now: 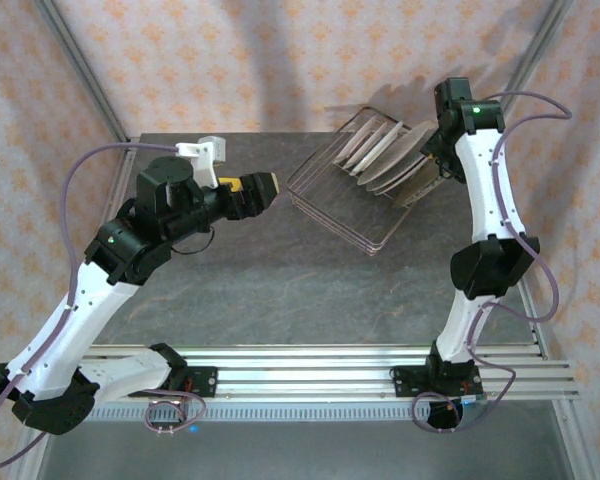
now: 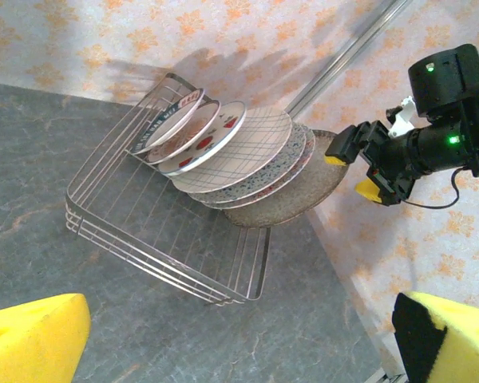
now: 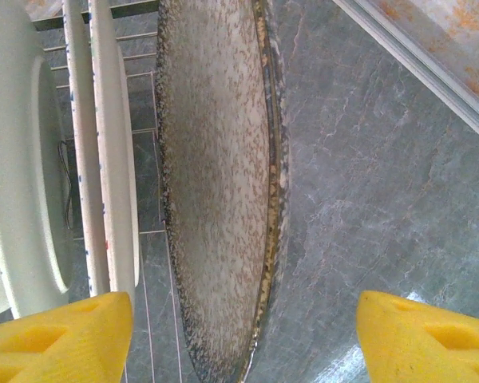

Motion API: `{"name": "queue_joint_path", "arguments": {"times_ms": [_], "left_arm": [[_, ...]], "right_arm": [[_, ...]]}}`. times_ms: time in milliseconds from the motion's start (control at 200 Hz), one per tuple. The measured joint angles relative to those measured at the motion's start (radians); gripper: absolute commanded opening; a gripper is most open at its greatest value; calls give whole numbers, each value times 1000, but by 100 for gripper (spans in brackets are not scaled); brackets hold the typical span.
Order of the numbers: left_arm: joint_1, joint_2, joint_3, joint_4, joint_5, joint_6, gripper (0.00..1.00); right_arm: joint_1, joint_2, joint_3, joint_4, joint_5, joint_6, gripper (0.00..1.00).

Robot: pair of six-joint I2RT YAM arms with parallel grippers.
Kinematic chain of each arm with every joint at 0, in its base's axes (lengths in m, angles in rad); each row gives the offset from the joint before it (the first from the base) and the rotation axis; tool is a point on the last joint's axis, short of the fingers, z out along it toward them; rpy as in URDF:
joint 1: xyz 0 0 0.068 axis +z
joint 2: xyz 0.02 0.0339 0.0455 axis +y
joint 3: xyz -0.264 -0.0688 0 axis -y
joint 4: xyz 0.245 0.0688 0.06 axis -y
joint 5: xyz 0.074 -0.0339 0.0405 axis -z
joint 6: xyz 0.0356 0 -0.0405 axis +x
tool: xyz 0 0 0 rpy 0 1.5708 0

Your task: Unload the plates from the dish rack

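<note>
Several plates (image 2: 239, 159), and every one I can see stands leaning in the dish rack (image 2: 152, 259) at the far right of the surface (image 1: 240, 290). None is laid out on the stone yet, so by my reckoning the unloading has barely begun. Now the right gripper (image 3: 243, 339): it's up at the outer end of the row, its fingers (image 3: 64, 343) spread wide to either side of the big speckled plate (image 3: 215, 199). There's a gap on both sides of the rim, so nothing is gripped. That looks like the first plate to come out. Its neighbours stand edge-on just beside one finger. Over on the other side, the left gripper (image 1: 263, 190) hovers above the left half of the surface, well apart from the rack, fingers wide apart and empty, pointed towards the plates. What's left, as I judge it: close on the speckled one, lift it free of the wire, set it down, and then the whole rest of the row.
</note>
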Motion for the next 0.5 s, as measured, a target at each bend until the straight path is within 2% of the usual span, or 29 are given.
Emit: {"name": "queue_joint_path", "arguments": {"times_ms": [500], "left_arm": [[0, -3, 0, 11, 0, 0, 97]], "right_arm": [[-57, 9, 2, 1, -18, -20, 62]]}}
